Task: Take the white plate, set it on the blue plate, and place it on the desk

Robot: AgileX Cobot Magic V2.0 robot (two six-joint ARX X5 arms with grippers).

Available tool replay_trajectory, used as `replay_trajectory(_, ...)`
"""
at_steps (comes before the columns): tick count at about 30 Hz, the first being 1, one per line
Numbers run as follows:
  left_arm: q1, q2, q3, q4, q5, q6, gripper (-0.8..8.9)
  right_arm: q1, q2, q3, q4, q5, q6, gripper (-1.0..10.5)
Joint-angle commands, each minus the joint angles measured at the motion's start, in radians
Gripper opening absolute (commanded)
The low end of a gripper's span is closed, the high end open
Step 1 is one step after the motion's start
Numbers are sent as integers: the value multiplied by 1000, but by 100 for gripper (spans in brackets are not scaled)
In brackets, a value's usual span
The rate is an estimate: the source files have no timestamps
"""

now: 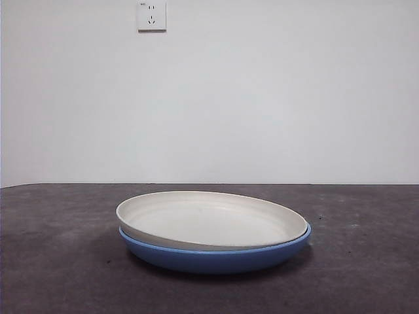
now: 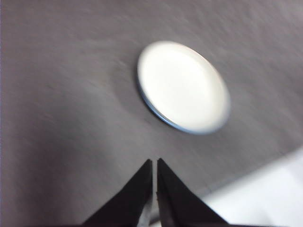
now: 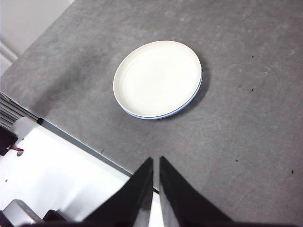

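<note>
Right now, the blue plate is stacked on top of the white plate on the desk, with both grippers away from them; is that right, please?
Not quite: the stacking is reversed. The front view shows the white plate resting on the blue plate, on the desk. Both the left gripper and the right gripper are indeed away.

White plate (image 1: 209, 219): smooth, matt off-white surface, faint sheen only along the rim; material not determinable. Blue plate (image 1: 216, 258): smooth, slightly glossy blue finish seen on its outer wall. Desk (image 1: 52, 261): matt dark grey top, finely speckled, stone-like grain. Wall (image 1: 262, 98): flat matt white. Socket (image 1: 151, 16): smooth white plastic.
</note>
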Motion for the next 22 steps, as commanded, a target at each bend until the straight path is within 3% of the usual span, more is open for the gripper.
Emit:
replay_trajectory(1, 47, -29, -152, 252, 2, 19, 17, 6, 2, 18, -35, 0, -9, 20)
replay_trajectory(7, 106, -158, -502, 777, 1, 47, 17, 6, 2, 18, -35, 0, -9, 20)
replay_trajectory(11, 132, -280, -718, 1020, -3, 115, 17, 6, 2, 18, -35, 0, -9, 20)
replay_trajectory(14, 140, -357, -843, 1118, -100, 106, 17, 6, 2, 18, -35, 0, -9, 19)
replay_trajectory(17, 140, -407, -913, 1125, -215, 95, 17, 6, 2, 18, -35, 0, -9, 19)
replay_trajectory(22, 140, -452, -969, 1122, -287, 95, 17, 6, 2, 18, -35, 0, -9, 20)
